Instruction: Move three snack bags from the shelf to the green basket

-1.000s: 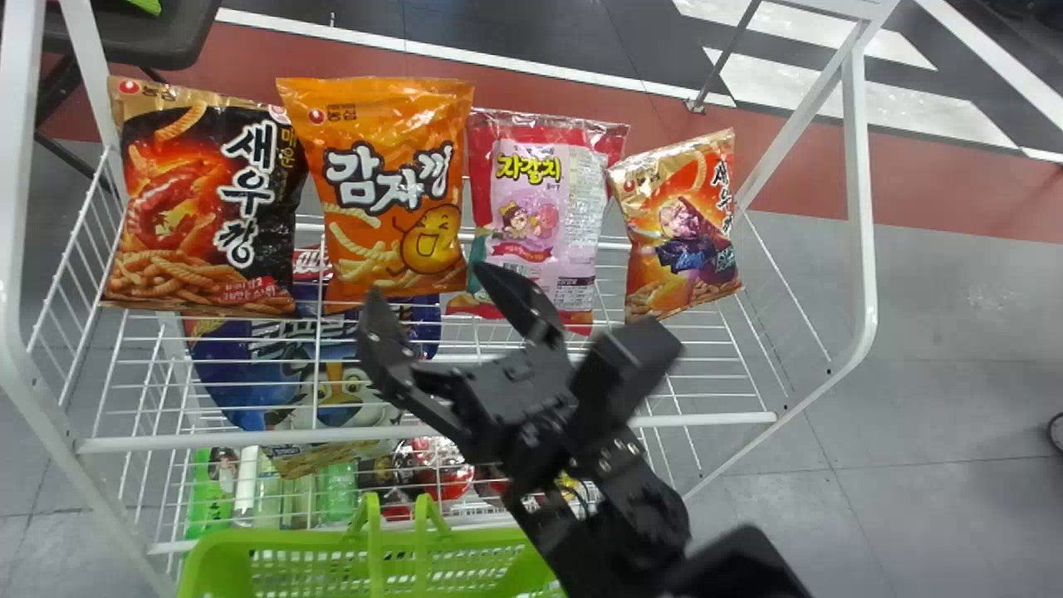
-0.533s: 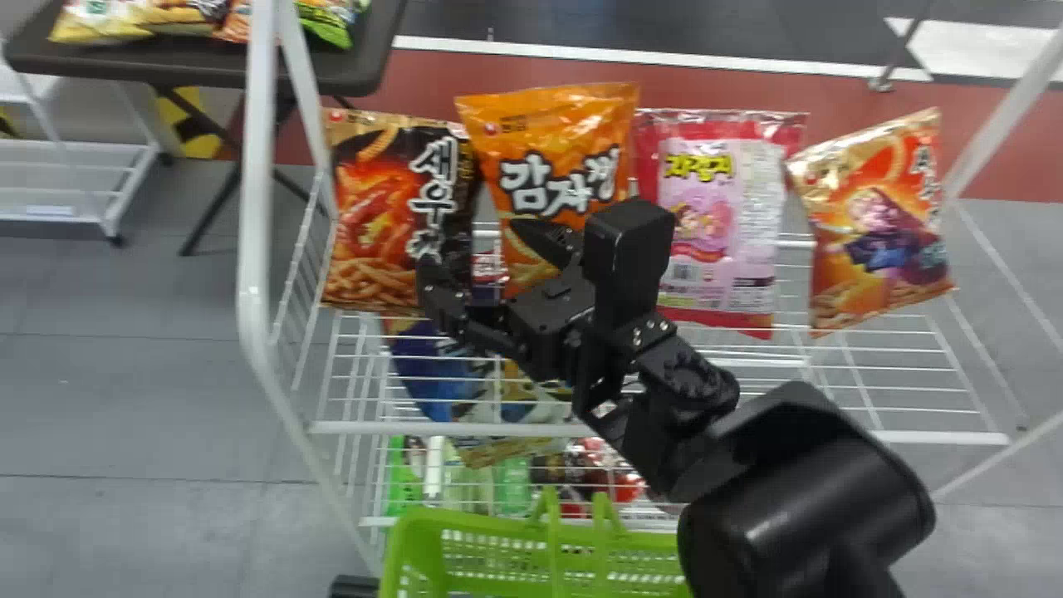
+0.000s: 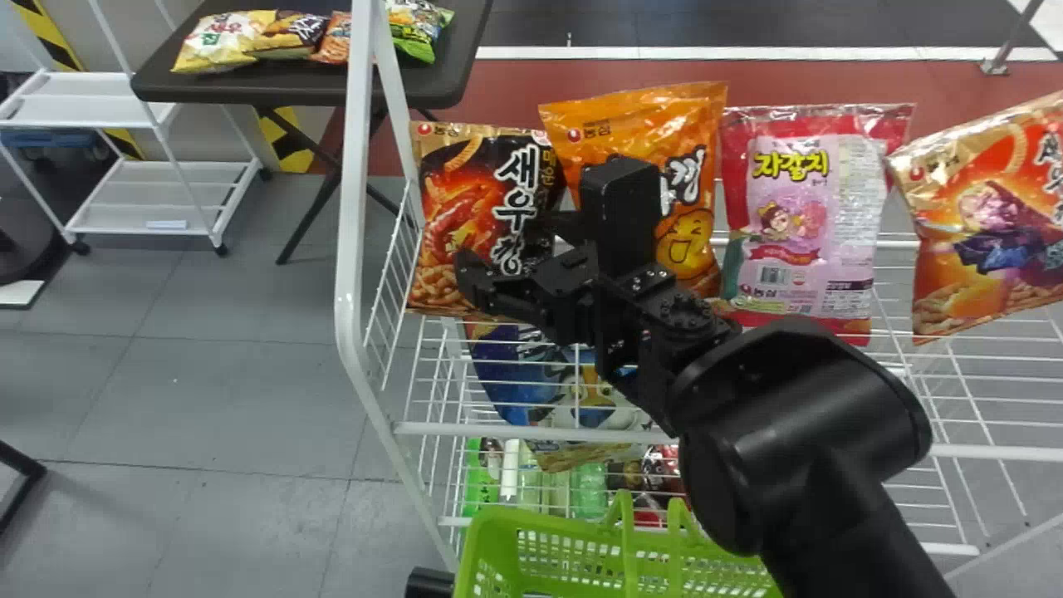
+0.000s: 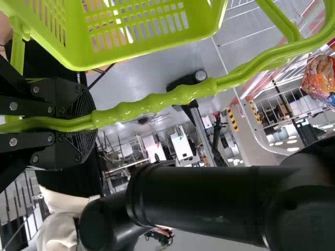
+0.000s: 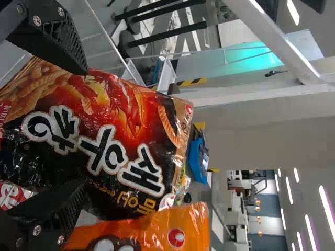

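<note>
Leftward past the orange snack bag (image 3: pixel 635 124) — my right gripper (image 3: pixel 502 240), fingers spread, at the black-and-red snack bag (image 3: pixel 448 220); grasp likely next.

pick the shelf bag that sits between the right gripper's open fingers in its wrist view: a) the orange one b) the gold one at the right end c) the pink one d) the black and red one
d: the right gripper has one finger at each side of the black and red bag
</note>
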Controlling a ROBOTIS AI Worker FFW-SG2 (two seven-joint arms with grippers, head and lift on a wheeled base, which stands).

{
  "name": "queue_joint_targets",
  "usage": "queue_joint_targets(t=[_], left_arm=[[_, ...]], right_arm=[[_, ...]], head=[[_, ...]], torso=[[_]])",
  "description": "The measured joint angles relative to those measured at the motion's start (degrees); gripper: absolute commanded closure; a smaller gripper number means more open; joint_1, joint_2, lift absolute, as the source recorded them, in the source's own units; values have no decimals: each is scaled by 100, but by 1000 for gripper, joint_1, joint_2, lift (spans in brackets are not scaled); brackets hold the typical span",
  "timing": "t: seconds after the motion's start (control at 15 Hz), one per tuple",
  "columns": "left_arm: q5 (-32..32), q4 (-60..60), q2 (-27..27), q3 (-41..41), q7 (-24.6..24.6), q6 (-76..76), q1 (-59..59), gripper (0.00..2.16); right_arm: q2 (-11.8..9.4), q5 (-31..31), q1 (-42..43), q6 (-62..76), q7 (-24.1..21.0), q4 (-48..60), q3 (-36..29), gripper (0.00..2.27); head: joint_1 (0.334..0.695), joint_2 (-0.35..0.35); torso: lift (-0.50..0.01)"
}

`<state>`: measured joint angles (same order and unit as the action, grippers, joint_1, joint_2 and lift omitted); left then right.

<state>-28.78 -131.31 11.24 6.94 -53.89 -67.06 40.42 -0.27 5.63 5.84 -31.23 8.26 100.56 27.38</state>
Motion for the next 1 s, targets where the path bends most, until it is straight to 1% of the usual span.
queue_joint_targets(t=[0.13,0.2,0.27,0.33,0.4,0.47,0.8,0.87,1.0], left_arm=[[-62,32,48,-13,-8,22,-23,1754],[-94,56,62,-18,-10,28,-37,1754],[-113,73,69,-20,-10,29,-47,1754],[-132,86,74,-22,-13,32,-57,1754],[-148,99,79,-24,-21,38,-66,1754],[-166,116,87,-25,-25,44,-78,1754],[-199,146,104,-23,-33,59,-103,1754],[-203,149,110,-25,-34,63,-104,1754],[-207,150,114,-24,-34,73,-105,1754]], right_arm=[[23,-72,179,-142,233,-232,46,1025],[26,-102,227,-168,359,-281,66,1531],[27,-161,246,-175,415,-298,88,1922],[27,-227,255,-175,469,-306,111,2074],[27,-257,258,-165,532,-307,115,2189],[27,-269,248,-133,577,-307,110,2229],[25,-413,16,29,641,39,155,2246],[6,-483,-99,41,642,240,196,2246],[-41,-811,-464,-46,634,797,269,2246]], head=[[695,109],[695,117],[695,123],[695,129],[695,132],[695,134],[695,146],[695,152],[695,159]], torso=[[-48],[-48],[-48],[-48],[-48],[-48],[-48],[-48],[-48]])
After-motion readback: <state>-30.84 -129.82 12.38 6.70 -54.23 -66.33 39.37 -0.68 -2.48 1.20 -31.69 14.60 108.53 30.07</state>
